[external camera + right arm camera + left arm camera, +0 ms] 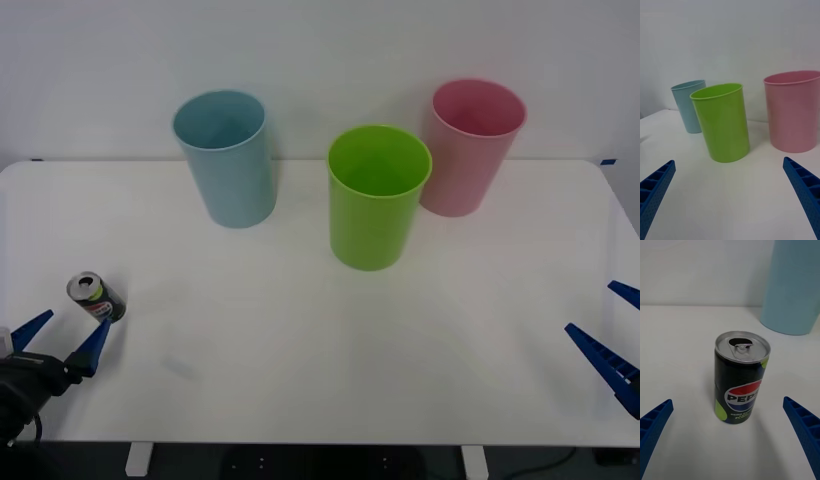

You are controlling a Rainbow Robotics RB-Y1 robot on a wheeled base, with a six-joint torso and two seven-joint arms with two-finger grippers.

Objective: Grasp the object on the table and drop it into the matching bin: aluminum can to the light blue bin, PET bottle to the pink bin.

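Note:
A small dark aluminum can [97, 297] with a silver top stands upright on the white table [300, 340] at the front left. The left wrist view shows the can [741, 380] close ahead, with a red-blue logo and green marks. My left gripper [62, 337] is open just in front of the can, fingers apart, touching nothing. The light blue bin [226, 158] stands at the back left, also seen behind the can [795, 285]. The pink bin [470, 146] is at the back right. My right gripper [608, 335] hangs open at the table's right edge.
A lime green bin [378, 195] stands between the blue and pink bins, slightly nearer to me. In the right wrist view the green bin [723, 122], the pink bin [793, 110] and the blue bin [688, 105] stand upright ahead. A white wall lies behind the table.

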